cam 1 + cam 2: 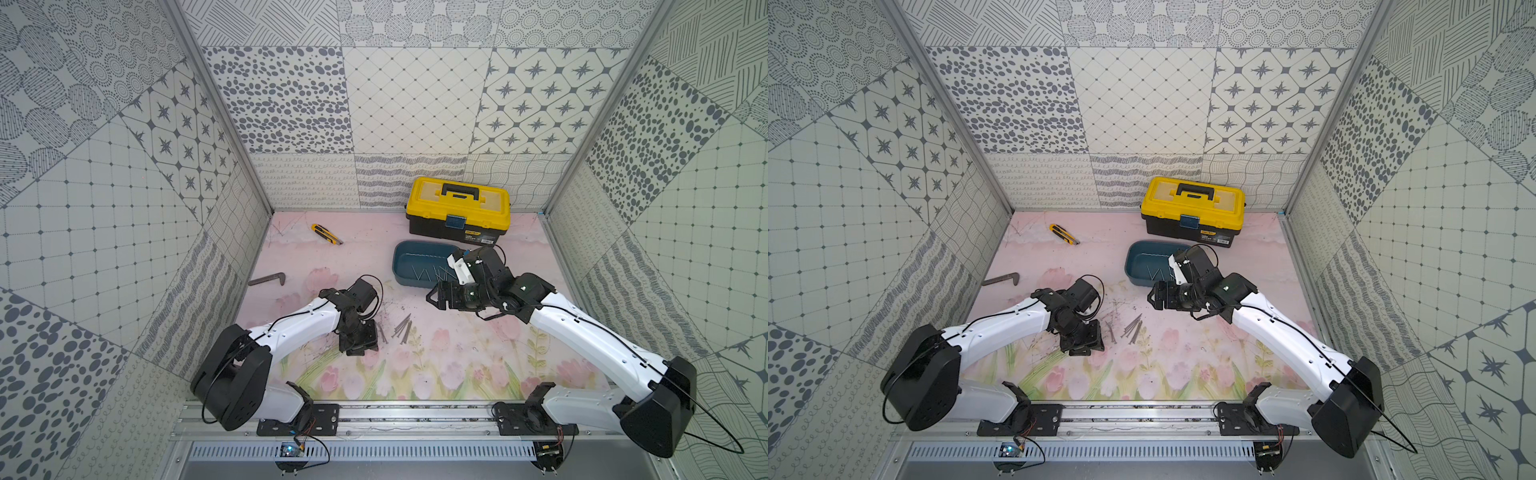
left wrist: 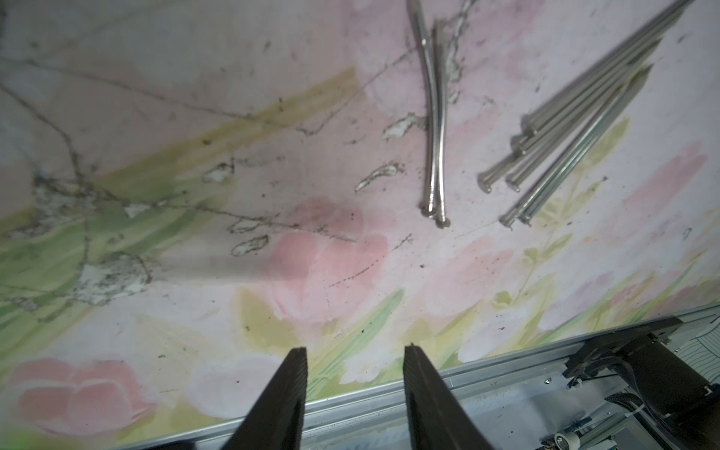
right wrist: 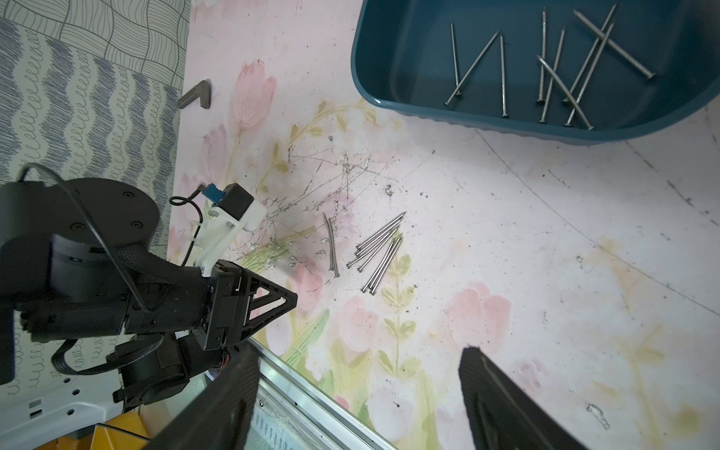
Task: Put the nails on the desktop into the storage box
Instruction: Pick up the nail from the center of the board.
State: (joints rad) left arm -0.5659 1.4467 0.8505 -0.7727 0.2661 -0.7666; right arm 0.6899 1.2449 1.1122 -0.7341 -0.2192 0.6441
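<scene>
- I see thin dark grey metal nails [image 1: 402, 328] lying loose mid-scene on the pink tulip-printed desktop [image 1: 457, 353]. More lie inside the shallow teal plastic storage box [image 1: 409, 257], farther right.
- My left gripper [image 2: 354, 350] sits just left of the loose nails, its jaws apart and empty.
- My right gripper [image 3: 360, 350] hovers by the box's near edge, its jaws spread wide and empty.

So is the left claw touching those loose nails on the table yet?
Apart. The left wrist view shows the left gripper open over bare desktop, with a clear strip of it between its tips and the nails.
</scene>
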